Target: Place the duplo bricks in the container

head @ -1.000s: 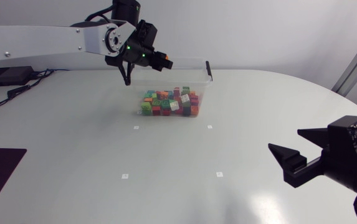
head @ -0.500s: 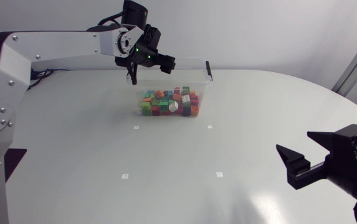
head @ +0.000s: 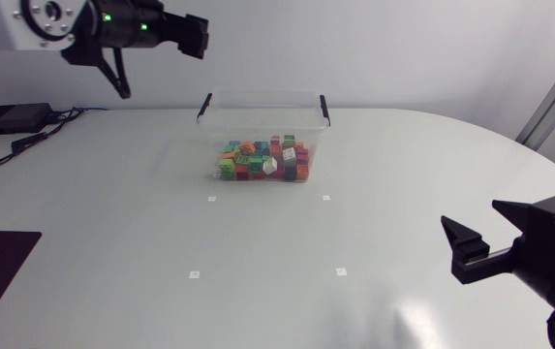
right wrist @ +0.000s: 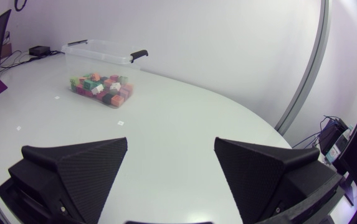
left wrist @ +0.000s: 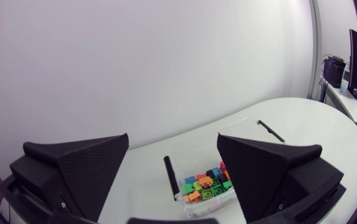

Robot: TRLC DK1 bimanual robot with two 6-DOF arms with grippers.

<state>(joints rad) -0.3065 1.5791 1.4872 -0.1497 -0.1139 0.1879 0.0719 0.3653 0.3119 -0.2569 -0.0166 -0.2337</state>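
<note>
- Clear plastic container (head: 262,93) stands on the white surface (head: 258,262). Every duplo brick (head: 265,161) in view lies heaped inside it.
- Left claw (left wrist: 172,140) gapes wide, empty, raised and apart from the container.
- Right claw (right wrist: 171,142) is wide too, holding nothing, well apart — the task looks essentially finished.
</note>
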